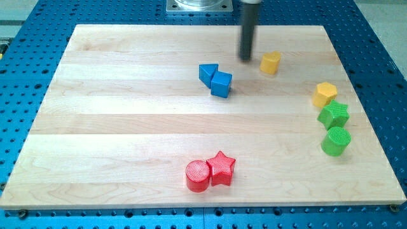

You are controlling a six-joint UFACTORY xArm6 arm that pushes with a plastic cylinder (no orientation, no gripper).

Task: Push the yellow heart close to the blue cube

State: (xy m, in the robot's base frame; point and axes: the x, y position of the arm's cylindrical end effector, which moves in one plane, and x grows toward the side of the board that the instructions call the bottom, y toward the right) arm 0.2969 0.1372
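A small yellow block, apparently the heart (270, 62), lies at the view's upper right of centre on the wooden board (114, 127). The blue cube (221, 84) sits to its lower left, touching a second blue block (208, 73), a triangular one. My tip (245, 59) stands just left of the yellow heart, a small gap apart, and up and to the right of the blue cube. The rod rises out of the view's top.
A yellow pentagon-like block (324, 94), a green star (334, 115) and a green cylinder (336, 140) stand in a column near the right edge. A red cylinder (198, 175) touches a red star (221, 168) at the bottom centre. A blue perforated table surrounds the board.
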